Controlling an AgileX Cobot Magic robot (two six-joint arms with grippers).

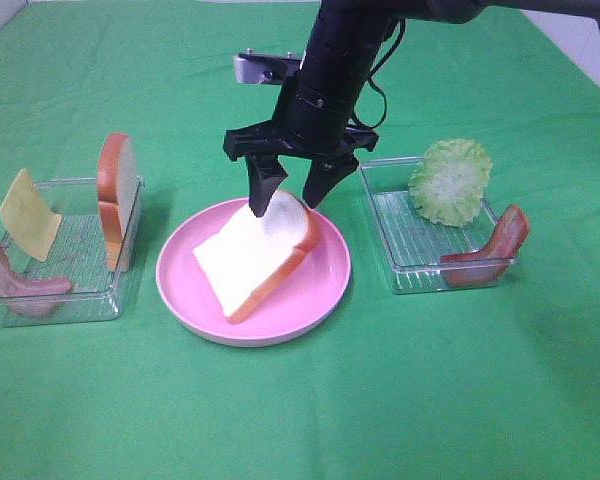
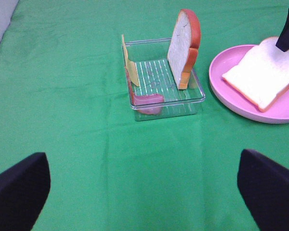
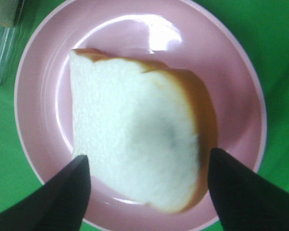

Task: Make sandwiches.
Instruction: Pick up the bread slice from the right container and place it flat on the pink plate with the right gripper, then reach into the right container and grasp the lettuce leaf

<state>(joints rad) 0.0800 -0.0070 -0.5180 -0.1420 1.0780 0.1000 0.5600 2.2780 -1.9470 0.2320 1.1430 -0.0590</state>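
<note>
Looking down, we are seeing the white toy bread slice with orange-brown crust (image 1: 255,255) lying on the round pink plate (image 1: 325,283), its rounded end sitting between the black right gripper (image 1: 288,202), whose fingers are standing apart, straddling it.

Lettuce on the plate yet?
No, the pink plate holds only one bread slice; the lettuce sits in the right tray.

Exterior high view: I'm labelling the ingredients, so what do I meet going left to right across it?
In order: cheese slice, upright bread slice, flat bread slice on the pink plate, lettuce leaf, right-hand bacon strip. Omitted: the left bacon strip, overlapping the cheese.
</note>
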